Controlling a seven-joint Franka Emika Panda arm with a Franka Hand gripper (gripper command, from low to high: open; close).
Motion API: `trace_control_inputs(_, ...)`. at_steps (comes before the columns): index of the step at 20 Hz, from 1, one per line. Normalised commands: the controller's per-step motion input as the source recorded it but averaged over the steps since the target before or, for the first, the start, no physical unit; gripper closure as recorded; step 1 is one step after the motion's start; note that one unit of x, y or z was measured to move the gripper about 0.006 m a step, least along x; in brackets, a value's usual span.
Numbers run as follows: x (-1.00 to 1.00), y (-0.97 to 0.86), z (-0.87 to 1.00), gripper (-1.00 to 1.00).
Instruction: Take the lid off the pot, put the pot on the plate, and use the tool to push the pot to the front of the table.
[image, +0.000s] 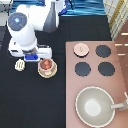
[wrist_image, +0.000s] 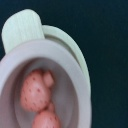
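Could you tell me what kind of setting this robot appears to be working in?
Probably a toy-kitchen tabletop rig: a black table bears a brown stove panel with black burners, a large grey sink, and a pot on a plate. The gripper hovers beside the pot.

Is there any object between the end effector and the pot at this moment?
No, nothing visible. The end effector hangs high beside the open pot, which already sits on the plate. The tool lies beside them; the lid rests on the stove.
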Motion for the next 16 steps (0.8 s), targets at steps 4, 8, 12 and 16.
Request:
trace_control_inputs(4,-0.21,-0.74,0.2,-1.0)
trace_control_inputs(8,-0.2,-0.78,0.05,-1.0)
trace_control_inputs(12,-0.23,-0.78,0.0,-1.0)
trace_control_inputs(16,-0.43,-0.73,-0.15,-1.0)
